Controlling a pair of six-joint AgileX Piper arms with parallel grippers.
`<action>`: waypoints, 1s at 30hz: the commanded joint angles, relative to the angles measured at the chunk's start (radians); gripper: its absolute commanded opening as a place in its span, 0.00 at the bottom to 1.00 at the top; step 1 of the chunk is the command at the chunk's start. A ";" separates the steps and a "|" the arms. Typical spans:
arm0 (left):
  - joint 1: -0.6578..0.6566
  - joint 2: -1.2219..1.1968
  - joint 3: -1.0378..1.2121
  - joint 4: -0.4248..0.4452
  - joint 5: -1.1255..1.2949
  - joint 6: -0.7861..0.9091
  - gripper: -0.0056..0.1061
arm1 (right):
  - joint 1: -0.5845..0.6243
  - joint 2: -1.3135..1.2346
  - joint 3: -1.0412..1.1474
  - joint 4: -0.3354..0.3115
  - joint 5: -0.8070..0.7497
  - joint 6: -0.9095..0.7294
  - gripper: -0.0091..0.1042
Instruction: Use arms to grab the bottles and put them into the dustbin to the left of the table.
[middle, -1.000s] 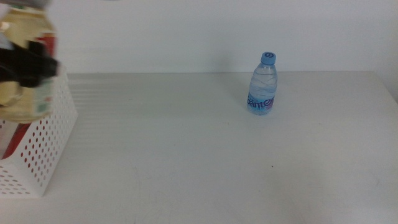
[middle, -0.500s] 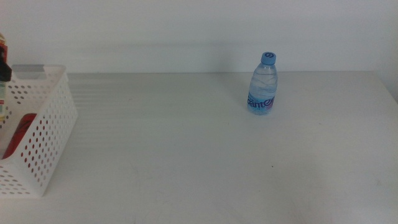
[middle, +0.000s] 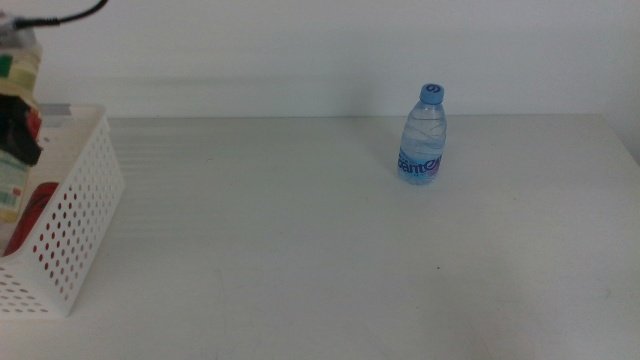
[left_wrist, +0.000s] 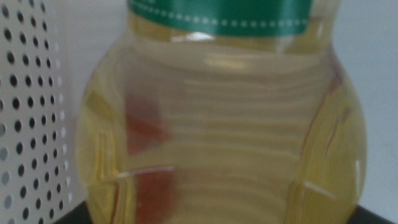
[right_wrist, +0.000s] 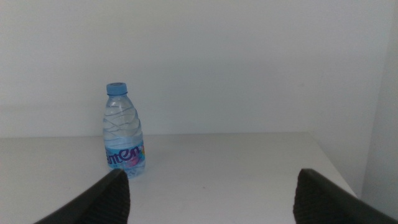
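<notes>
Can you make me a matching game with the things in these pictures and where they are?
Things:
1. water bottle
2. juice bottle
3. red can
4. right gripper

Places:
A. inside the white basket
B. standing alone on the table
C. held by the left gripper over the basket
D. open, facing the water bottle

Pairs: 1-B, 2-C, 3-A, 4-D

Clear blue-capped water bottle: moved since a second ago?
No. The clear blue-capped water bottle stands at the same spot by the white table's far edge.
</notes>
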 joint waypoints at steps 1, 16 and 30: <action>0.022 -0.030 -0.045 -0.016 -0.019 0.000 0.01 | -0.009 -0.027 -0.007 -0.004 -0.077 -0.013 0.85; 0.101 0.088 -0.043 -0.056 0.074 0.016 0.01 | -0.009 -0.027 -0.007 -0.004 -0.077 -0.013 0.85; 0.100 0.175 -0.042 -0.053 0.083 0.013 0.24 | -0.009 -0.027 -0.007 -0.004 -0.077 -0.013 0.85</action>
